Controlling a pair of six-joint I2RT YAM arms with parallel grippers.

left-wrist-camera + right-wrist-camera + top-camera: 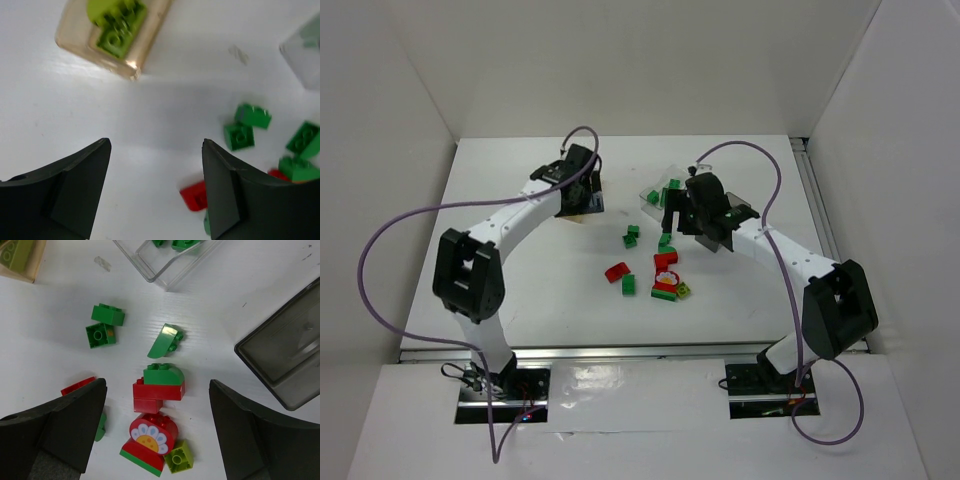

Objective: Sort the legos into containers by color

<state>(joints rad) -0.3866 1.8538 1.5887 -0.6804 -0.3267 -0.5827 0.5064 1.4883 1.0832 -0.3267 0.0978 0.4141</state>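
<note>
Right wrist view | right tool (157,385) jaws wide, holding nothing, above loose red and green legos (150,402) near side of clear tub (155,275) | left tool (156,147) gaping, empty | lime legos (117,25) in amber tub (70,40), left of clear tub

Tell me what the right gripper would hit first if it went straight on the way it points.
Probably the curved green brick sitting on the red bricks: it lies centred between the open jaws of the right gripper, which points down at the table. Height above it is unclear.
</note>
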